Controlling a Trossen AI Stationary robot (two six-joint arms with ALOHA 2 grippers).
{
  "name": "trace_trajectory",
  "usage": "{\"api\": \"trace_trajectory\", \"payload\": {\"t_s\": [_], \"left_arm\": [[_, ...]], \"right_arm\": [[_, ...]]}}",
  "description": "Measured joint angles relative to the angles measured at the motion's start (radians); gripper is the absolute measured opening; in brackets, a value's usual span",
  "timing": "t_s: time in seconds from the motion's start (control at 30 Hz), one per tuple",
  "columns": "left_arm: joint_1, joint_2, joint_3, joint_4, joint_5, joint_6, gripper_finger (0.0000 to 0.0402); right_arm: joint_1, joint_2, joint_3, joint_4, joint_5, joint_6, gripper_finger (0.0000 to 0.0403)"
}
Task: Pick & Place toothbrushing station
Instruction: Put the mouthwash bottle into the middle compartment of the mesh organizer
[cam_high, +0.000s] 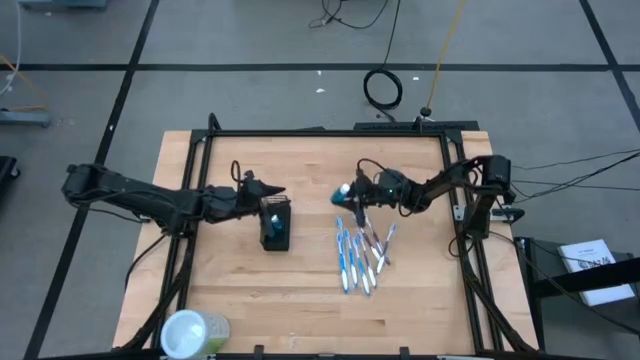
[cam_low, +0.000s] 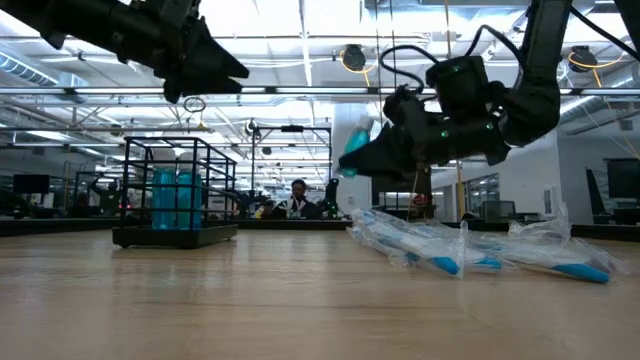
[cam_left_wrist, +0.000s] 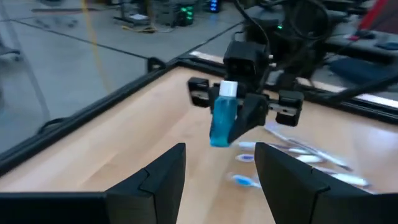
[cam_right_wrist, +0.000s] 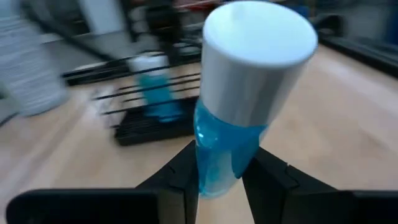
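Blue bottles (cam_low: 177, 198) inside black mesh holder (cam_low: 176, 192)

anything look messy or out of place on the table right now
The wrapped blue-and-white toothbrushes lie in a loose, overlapping heap on the wooden table, not in the black wire holder. A pale-green round container sits at the table's edge. The right gripper holds a small blue white-capped bottle aloft.

One small black wire-mesh holder (cam_high: 275, 223) on the wooden table. Two blue bottles (cam_low: 176, 198) standing inside it, a third blue white-capped bottle (cam_left_wrist: 222, 114) lifted clear of the table. Roughly six slim blue-and-white wrapped toothbrushes (cam_high: 360, 253) in a loose pile, overlapping too much for a sure count. One pale-green translucent round container (cam_high: 195, 333).
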Motion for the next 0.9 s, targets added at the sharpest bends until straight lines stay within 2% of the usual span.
{"api": "trace_trajectory", "payload": {"t_s": [0.13, 0.33, 0.53, 0.73, 0.9], "left_arm": [[0.000, 0.088, 0.016, 0.073, 0.082, 0.021, 0.0200], [0.025, 0.254, 0.116, 0.065, 0.096, 0.021, 0.0200], [0.046, 0.399, 0.255, 0.066, 0.284, 0.056, 0.0200], [0.043, 0.476, 0.341, 0.050, 0.373, 0.139, 0.0200], [0.061, 0.512, 0.425, -0.072, 0.475, 0.130, 0.0200]], "right_arm": [[0.047, 0.000, 0.027, -0.033, -0.041, -0.026, 0.0092], [0.126, 0.000, 0.117, -0.157, -0.092, -0.053, 0.0092], [0.193, 0.000, 0.170, -0.243, -0.091, -0.081, 0.0092], [0.224, 0.000, 0.182, -0.265, -0.090, -0.097, 0.0092], [0.229, 0.000, 0.183, -0.272, -0.083, -0.106, 0.0092]]}}
